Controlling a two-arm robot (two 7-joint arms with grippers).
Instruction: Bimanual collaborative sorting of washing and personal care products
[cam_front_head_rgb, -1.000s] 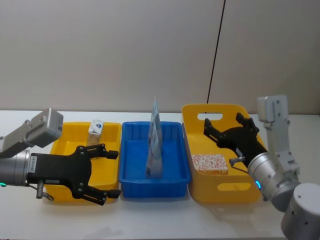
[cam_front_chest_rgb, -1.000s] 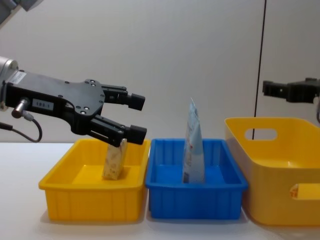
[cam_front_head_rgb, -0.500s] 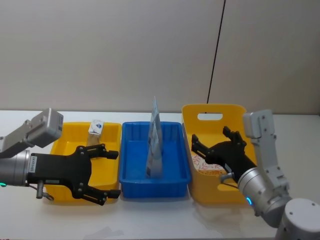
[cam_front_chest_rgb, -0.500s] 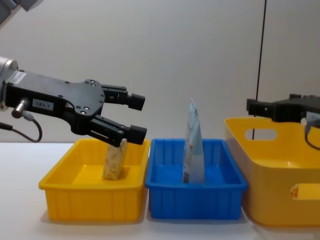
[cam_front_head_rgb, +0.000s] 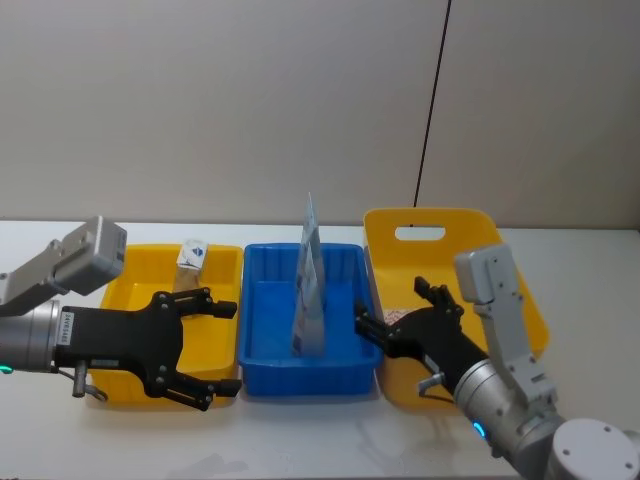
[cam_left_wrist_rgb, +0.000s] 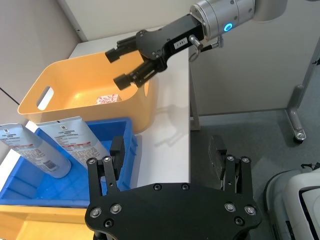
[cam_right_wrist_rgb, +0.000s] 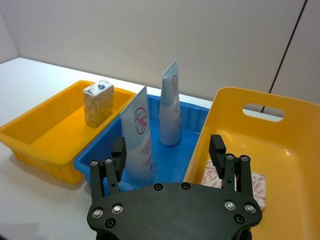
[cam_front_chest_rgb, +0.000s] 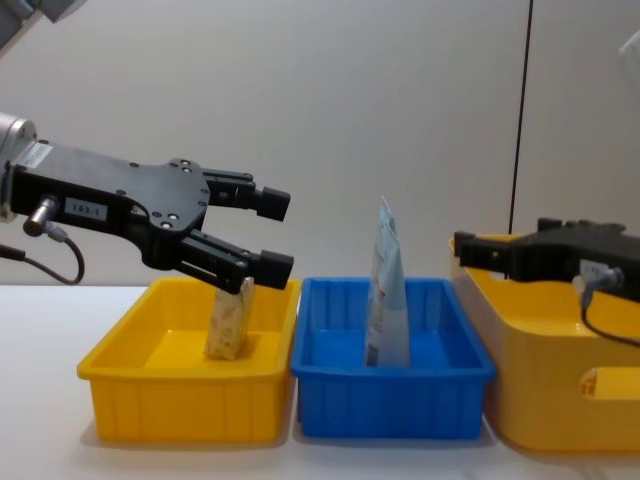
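Right gripper (cam_front_head_rgb: 392, 308), fingers spread, hangs over the wall between tall yellow bin (cam_front_head_rgb: 430, 215) and blue bin (cam_front_head_rgb: 270, 249) — a low reach could topple the pale blue tube (cam_right_wrist_rgb: 170, 105) and white tube (cam_right_wrist_rgb: 137, 132) standing in the blue bin. Left gripper (cam_front_head_rgb: 232, 348), fingers spread, hovers over the low yellow bin (cam_front_head_rgb: 150, 251).

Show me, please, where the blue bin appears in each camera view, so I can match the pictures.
Head view: the blue bin sits at centre.
Chest view: the bin is lower centre, side-on.
Left wrist view: the bin is in the lower left corner.
Right wrist view: the bin is mid-picture.
Shared landmark: the handled yellow bin beside it, on the robot's right.
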